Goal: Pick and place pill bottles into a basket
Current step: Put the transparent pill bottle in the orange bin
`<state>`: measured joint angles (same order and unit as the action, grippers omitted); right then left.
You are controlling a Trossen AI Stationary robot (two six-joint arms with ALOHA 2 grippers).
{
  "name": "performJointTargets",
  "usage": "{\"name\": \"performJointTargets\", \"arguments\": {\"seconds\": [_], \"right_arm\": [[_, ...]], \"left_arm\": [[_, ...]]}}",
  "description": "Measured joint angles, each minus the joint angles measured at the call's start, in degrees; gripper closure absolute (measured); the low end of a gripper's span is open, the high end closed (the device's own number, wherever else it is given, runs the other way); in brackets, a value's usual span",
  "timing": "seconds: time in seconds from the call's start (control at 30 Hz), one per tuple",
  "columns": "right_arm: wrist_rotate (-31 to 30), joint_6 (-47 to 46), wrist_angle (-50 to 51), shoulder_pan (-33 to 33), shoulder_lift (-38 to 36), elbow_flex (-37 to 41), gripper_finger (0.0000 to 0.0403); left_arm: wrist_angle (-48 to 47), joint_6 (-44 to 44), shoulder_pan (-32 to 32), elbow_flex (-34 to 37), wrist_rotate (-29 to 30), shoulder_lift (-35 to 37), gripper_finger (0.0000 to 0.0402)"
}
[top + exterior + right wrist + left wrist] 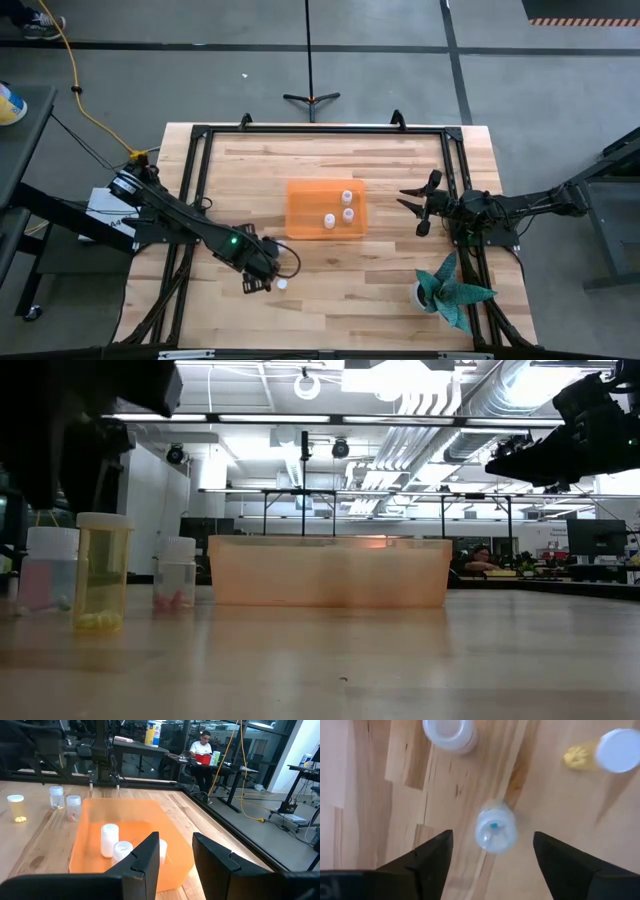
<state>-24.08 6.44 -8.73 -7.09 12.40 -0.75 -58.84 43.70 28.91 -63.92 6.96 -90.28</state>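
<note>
The orange basket (305, 208) sits mid-table with three white pill bottles (338, 212) standing in it; they also show in the right wrist view (110, 839). Three more bottles stand on the table near the front left: a clear one (495, 827), a white-capped one (449, 731) and a yellow one (614, 751). In the low view they stand in a row (100, 572). My left gripper (492, 865) is open above the clear bottle, its fingers to either side and clear of it. My right gripper (413, 210) is open and empty, just right of the basket.
A teal leafy plant in a white pot (450, 290) stands at the front right, near my right arm. A black frame (320, 130) runs around the table's back and sides. Bare wood lies in front of the basket.
</note>
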Motion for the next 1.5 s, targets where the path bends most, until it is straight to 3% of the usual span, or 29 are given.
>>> {"name": "performJointTargets", "arguments": {"seconds": [0.57,1.07,1.5], "right_arm": [[0.0,0.1,0.0,0.0,0.0,0.0,0.0295],[0.0,1.2,-0.1,0.0,0.0,0.0,0.0295],[0.0,1.1,-0.1,0.0,0.0,0.0,0.0295]], "left_arm": [[8.1,1.6,0.0,8.0,-2.2,0.0,0.0102],[10.1,1.3,0.0,8.3,-1.9,0.0,0.0165],[11.0,1.2,0.0,8.3,-3.3,0.0,0.017]]}}
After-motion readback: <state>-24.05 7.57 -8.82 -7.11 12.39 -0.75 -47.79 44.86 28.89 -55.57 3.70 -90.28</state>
